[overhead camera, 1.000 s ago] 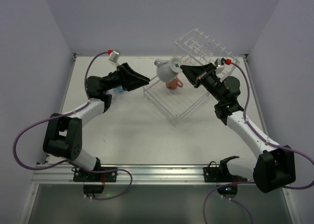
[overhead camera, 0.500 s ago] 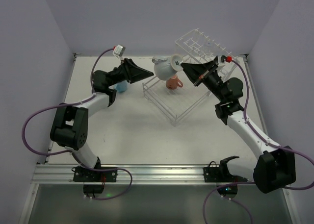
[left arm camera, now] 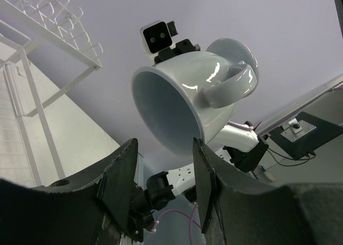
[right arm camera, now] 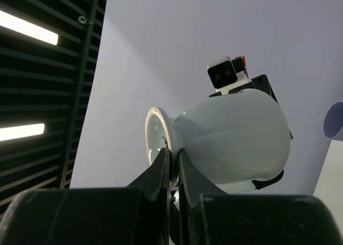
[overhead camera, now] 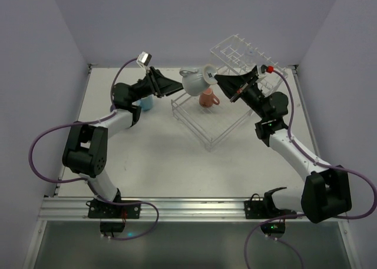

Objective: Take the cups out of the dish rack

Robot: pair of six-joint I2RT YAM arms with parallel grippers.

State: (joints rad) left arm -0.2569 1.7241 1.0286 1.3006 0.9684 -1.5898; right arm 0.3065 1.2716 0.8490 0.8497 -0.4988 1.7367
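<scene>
My right gripper (overhead camera: 217, 76) is shut on the foot rim of a pale grey-blue mug (overhead camera: 196, 80) and holds it on its side in the air, above the rack's left end. In the right wrist view the fingers pinch the rim (right arm camera: 158, 135) of the mug (right arm camera: 230, 135). My left gripper (overhead camera: 179, 89) is open, its tips just left of the mug's mouth. In the left wrist view the mug (left arm camera: 182, 108) faces the open jaws, apart from them. A salmon-pink cup (overhead camera: 207, 98) lies in the clear dish rack tray (overhead camera: 209, 128). A light blue cup (overhead camera: 146, 104) stands on the table behind my left arm.
The rack's raised tilted tier (overhead camera: 241, 51) stands at the back, above my right gripper; it also shows in the left wrist view (left arm camera: 48, 25). A lavender rounded shape (right arm camera: 335, 119) shows at the right edge of the right wrist view. Walls close the table on three sides.
My left gripper has shifted a little to the right, near the mug's mouth. My right gripper has lifted the mug a little up and to the left.
</scene>
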